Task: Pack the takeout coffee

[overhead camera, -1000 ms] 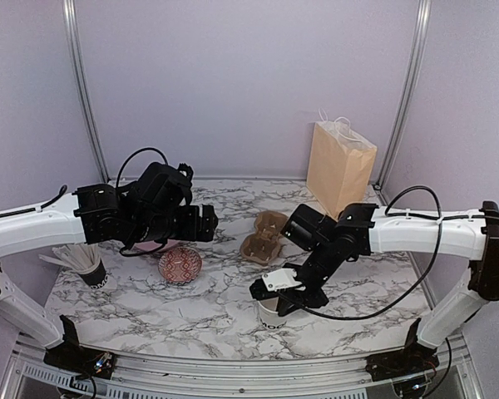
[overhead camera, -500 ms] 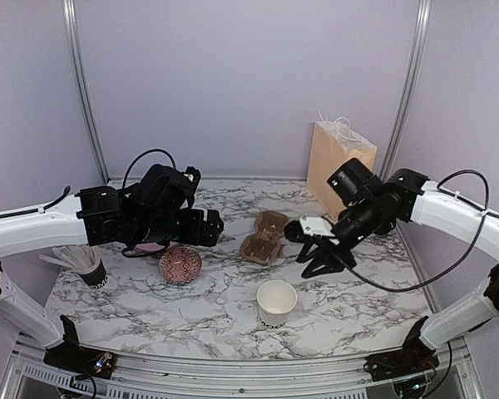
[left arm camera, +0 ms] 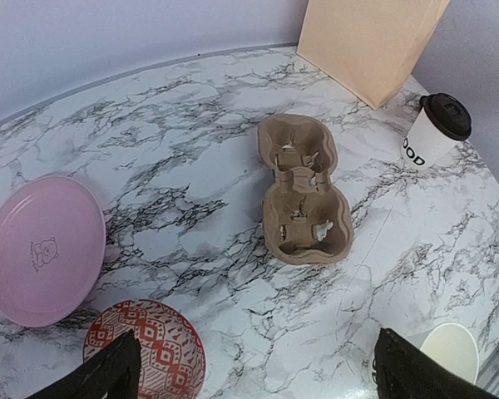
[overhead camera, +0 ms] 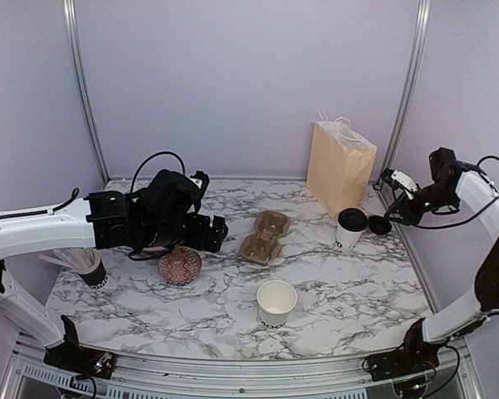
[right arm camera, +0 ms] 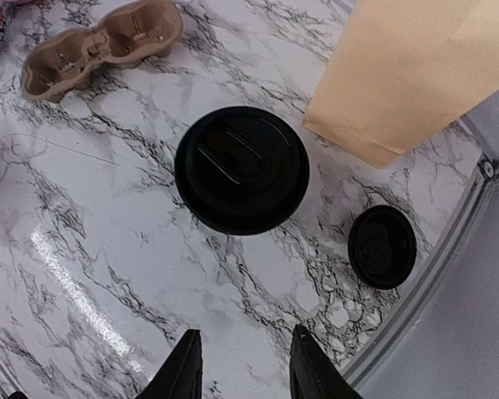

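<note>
One takeout coffee stands lidded at the right, near the bag; the left wrist view shows it side-on and the right wrist view shows its black lid from above. A second white cup stands without a lid near the front middle. A loose black lid lies by the table's right edge. My right gripper hovers open and holds nothing, just short of the loose lid and the lidded cup. My left gripper is wide open over the marble, left of the brown cup tray.
A tan paper bag stands at the back right. A red patterned bowl and a pink plate lie under my left arm. A dark cup of straws stands at the far left.
My right arm swung from over the unlidded cup at the front to the far right, and its jaws opened. The left arm crept slightly right.
</note>
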You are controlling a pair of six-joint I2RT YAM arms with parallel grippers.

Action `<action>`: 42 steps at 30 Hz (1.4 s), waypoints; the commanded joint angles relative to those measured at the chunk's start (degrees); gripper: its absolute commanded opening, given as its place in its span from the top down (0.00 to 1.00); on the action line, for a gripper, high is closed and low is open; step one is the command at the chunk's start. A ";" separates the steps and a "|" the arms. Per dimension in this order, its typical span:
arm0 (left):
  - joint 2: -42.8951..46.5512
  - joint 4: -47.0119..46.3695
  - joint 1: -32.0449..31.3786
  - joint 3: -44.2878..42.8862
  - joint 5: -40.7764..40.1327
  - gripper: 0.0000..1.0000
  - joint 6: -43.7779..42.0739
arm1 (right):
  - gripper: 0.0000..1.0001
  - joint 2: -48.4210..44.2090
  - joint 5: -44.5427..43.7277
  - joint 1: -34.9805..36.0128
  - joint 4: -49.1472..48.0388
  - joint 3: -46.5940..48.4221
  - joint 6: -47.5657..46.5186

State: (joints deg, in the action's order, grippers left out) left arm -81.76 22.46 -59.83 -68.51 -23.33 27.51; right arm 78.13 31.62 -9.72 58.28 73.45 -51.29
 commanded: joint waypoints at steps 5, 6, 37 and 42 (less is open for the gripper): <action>1.55 -2.45 0.16 1.32 1.71 0.01 -1.99 | 0.60 7.63 -18.26 -1.44 -16.41 -4.74 -4.81; 1.85 -2.61 0.16 1.59 2.02 0.01 -2.09 | 0.58 8.66 -19.15 -1.45 -18.02 -4.72 -5.43; -1.99 -2.80 0.16 0.02 7.59 0.01 -3.46 | 0.56 33.72 -24.69 -1.28 -25.70 3.68 -1.18; -2.51 -2.85 0.16 -0.04 8.19 0.01 -3.29 | 0.62 35.55 -24.16 -1.27 -25.74 4.64 -0.70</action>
State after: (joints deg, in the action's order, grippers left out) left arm -83.33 20.80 -59.83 -67.33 -16.12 24.80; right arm 112.16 7.33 -10.94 33.41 75.31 -53.10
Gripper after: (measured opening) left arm 0.987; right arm 0.397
